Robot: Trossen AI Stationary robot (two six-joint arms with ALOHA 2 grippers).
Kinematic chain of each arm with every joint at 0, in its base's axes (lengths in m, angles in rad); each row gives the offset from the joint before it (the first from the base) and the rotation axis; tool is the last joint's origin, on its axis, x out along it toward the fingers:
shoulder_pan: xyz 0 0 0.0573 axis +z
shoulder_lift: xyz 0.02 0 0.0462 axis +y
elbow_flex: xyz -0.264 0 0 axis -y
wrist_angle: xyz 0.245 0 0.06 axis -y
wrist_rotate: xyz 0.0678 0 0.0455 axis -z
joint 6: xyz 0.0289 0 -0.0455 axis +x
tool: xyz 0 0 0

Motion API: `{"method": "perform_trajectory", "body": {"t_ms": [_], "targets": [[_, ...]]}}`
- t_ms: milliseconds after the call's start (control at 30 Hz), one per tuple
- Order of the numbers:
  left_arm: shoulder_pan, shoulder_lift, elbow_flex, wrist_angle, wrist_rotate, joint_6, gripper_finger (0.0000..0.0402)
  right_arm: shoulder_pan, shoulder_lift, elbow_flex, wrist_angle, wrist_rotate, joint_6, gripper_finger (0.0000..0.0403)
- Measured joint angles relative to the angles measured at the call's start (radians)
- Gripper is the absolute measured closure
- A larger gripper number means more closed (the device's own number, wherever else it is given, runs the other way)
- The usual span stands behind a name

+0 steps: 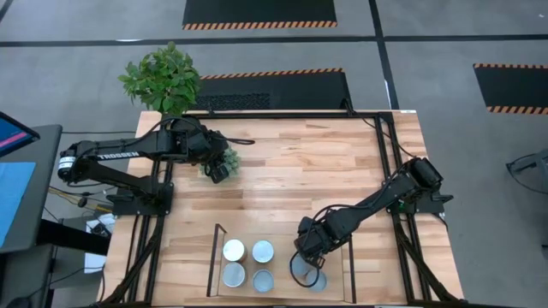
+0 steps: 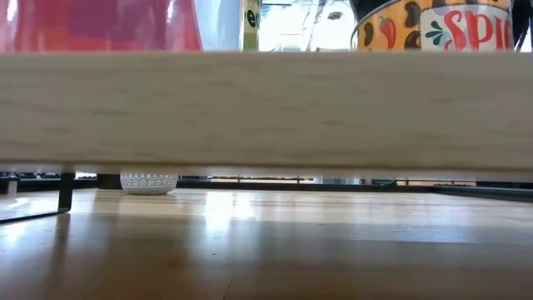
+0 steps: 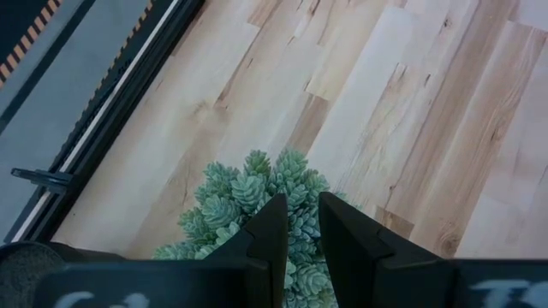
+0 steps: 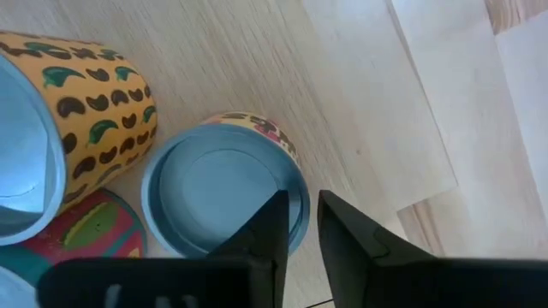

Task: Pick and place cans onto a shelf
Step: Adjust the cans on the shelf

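Note:
The shelf (image 1: 282, 235) is a light board with dark side brackets at the table's near edge. In the low view it crosses the picture as a wide board (image 2: 266, 112). Several cans stand upright on it, among them a white-topped one (image 1: 234, 250) and blue-topped ones (image 1: 263, 251). My right gripper (image 1: 308, 257) is part open, pointing down over the shelf's right part. Its fingertips (image 4: 300, 214) stand at the rim of a blue-topped can (image 4: 218, 192). My left gripper (image 1: 221, 168) is part open at the far left, over a small succulent (image 3: 257, 192). My right gripper comes from above at the can's rim (image 4: 295, 184), with one fingertip over the top and the other outside the wall. I cannot tell whether it touches the can. The can stands upright on the shelf. My left gripper points down into the succulent's leaves (image 3: 300, 214), and I cannot tell whether it touches them.
A bean-patterned can (image 4: 81, 103) and a red-labelled can (image 4: 90, 227) stand close beside the one under my right gripper. The succulent's white pot (image 2: 148, 182) rests on the tabletop. A leafy plant (image 1: 163, 79) stands at the far left corner. Bare tabletop (image 1: 317, 171) lies in the middle.

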Motion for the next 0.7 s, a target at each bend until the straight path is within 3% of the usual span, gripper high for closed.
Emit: {"method": "perform_trajectory", "body": {"t_ms": [367, 533, 700], "targets": [[0.000, 0.000, 0.000, 0.000, 0.000, 0.001, 0.0343, 0.002, 0.001, 0.120, -0.098, 0.008, -0.055, 0.0306], [0.000, 0.000, 0.000, 0.000, 0.000, 0.001, 0.0343, 0.009, -0.001, 0.156, -0.065, 0.076, -0.209, 0.0306], [0.000, 0.000, 0.000, 0.000, 0.000, 0.001, 0.0343, 0.015, 0.000, 0.137, -0.036, -0.010, -0.333, 0.0306]]}}
